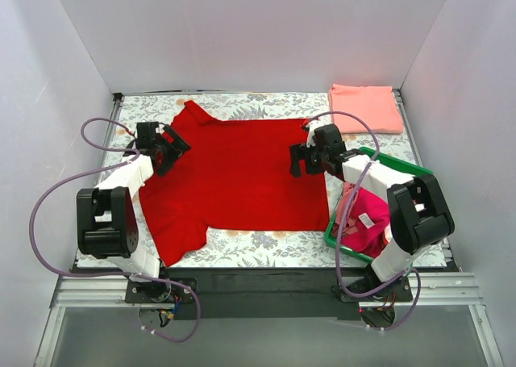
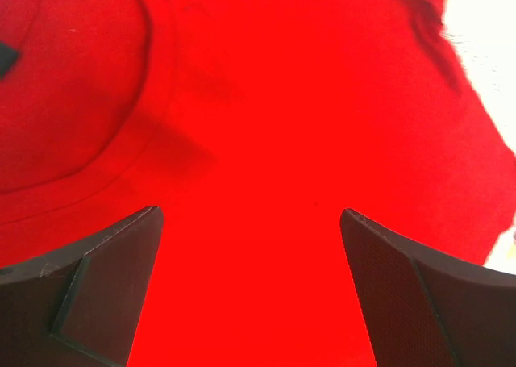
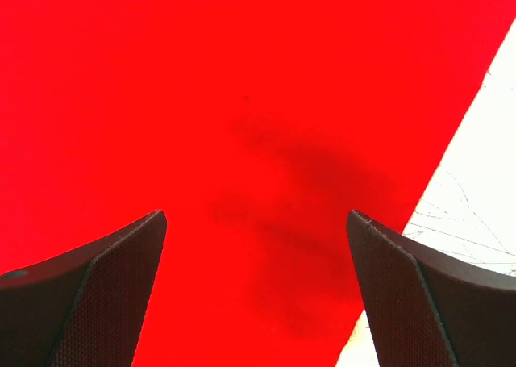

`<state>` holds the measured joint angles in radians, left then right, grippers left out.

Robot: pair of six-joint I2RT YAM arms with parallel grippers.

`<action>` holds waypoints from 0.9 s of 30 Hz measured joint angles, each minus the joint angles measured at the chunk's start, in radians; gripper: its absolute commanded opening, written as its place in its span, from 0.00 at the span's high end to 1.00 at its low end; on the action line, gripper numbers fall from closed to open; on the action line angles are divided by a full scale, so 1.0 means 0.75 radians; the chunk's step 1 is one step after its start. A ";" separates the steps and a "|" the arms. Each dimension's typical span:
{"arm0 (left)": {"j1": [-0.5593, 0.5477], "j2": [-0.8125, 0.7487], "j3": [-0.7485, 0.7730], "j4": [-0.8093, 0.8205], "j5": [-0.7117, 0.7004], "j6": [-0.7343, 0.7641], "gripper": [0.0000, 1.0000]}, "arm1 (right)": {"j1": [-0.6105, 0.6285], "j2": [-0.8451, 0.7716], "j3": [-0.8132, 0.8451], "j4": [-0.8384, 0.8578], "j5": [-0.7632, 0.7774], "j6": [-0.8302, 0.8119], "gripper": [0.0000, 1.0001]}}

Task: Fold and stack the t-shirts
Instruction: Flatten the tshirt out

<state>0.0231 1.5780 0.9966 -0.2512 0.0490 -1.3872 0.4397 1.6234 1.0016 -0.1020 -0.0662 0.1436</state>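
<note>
Both tools released over the red t-shirt (image 1: 242, 181) spread on the worktop (image 1: 258, 239).
The left tool (image 2: 250, 246) hovers with jaws apart, empty, near the collar; the right tool (image 3: 256, 246) gapes empty above the hem edge. The cloth looks soft, light and limp and will likely bunch, so pinching edges or corners seems the safest hold. A folded salmon-pink t-shirt (image 1: 367, 109) lies far right.

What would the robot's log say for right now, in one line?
red t-shirt: spread flat | left gripper: open, over neck end | right gripper: open, over hem edge | salmon t-shirt: folded, far right
</note>
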 measured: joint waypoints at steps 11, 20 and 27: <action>0.000 0.290 0.124 -0.052 -0.125 0.016 0.04 | 0.000 0.293 0.137 0.034 0.152 0.001 0.02; 0.014 0.533 0.431 -0.062 -0.158 0.037 0.03 | -0.010 0.438 0.305 0.049 0.220 -0.003 0.02; 0.032 0.749 0.729 -0.072 -0.156 0.060 0.03 | -0.026 0.595 0.510 0.062 0.223 -0.006 0.02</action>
<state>0.0471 2.1399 1.5436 -0.3050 -0.0677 -1.3426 0.4198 2.0693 1.3838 -0.0555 0.1013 0.1390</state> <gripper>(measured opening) 0.970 0.983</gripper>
